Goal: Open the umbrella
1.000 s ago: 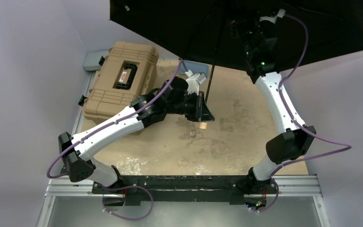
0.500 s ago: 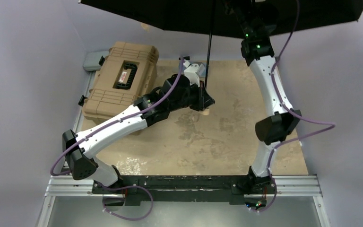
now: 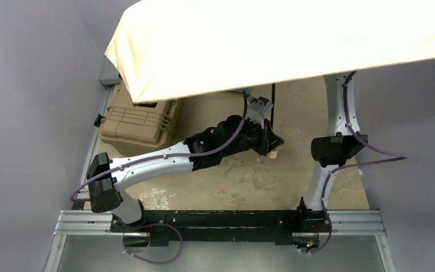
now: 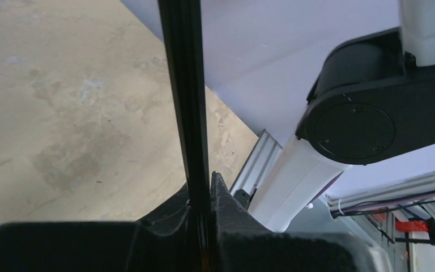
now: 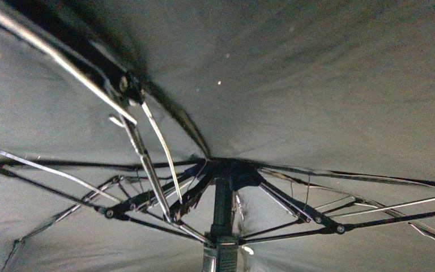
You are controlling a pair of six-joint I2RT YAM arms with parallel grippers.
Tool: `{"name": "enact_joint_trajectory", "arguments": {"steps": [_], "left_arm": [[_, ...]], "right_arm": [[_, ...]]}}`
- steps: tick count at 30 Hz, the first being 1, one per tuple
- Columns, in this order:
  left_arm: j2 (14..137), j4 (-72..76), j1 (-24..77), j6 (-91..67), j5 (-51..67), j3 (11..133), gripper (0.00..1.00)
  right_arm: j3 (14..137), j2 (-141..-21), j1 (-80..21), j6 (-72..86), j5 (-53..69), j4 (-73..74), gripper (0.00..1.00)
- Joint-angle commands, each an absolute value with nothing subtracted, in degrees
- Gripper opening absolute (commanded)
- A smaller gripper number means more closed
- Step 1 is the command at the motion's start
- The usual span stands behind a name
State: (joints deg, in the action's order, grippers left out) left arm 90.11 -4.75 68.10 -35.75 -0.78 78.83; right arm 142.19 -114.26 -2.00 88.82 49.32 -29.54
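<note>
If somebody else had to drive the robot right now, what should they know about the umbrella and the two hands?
Left hand: shut on the umbrella's black shaft, low down by the handle, holding it roughly upright over the table.
Right hand: hidden under the umbrella in the top view; its own camera shows only spread ribs and black cloth, no fingers.
Done: umbrella looks fully spread, beige side up, over part of the tan case.
Left: probably check it locked open, then release.
</note>
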Motion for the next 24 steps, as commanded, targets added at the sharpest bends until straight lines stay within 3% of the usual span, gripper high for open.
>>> {"name": "enact_joint_trajectory", "arguments": {"steps": [1, 4, 9, 14, 17, 24], "left_arm": [[102.8, -58.4, 81.5, -30.7, 22.2, 69.0, 0.0], [103.6, -65.4, 80.0, -28.8, 19.7, 78.1, 0.0], [107.7, -79.3, 76.1, -26.2, 16.2, 103.3, 0.0], [113.1, -86.5, 73.2, -27.2, 17.4, 125.6, 0.0], [114.3, -86.5, 72.4, -27.9, 18.4, 129.2, 0.0], [112.0, -82.0, 71.8, -30.9, 17.5, 125.3, 0.0]], "right_arm": [[144.8, -110.6, 3.0, 90.6, -32.8, -41.5, 0.0], [137.9, -106.3, 2.8, 89.4, -31.8, -44.4, 0.0], [123.3, -98.3, 1.1, 87.5, -30.0, -47.0, 0.0], [110.9, -92.4, -3.8, 84.9, -36.4, -48.1, 0.0], [109.8, -92.1, -8.8, 81.4, -43.5, -50.0, 0.0], [109.2, -92.1, -9.6, 82.0, -41.1, -49.0, 0.0]]}}
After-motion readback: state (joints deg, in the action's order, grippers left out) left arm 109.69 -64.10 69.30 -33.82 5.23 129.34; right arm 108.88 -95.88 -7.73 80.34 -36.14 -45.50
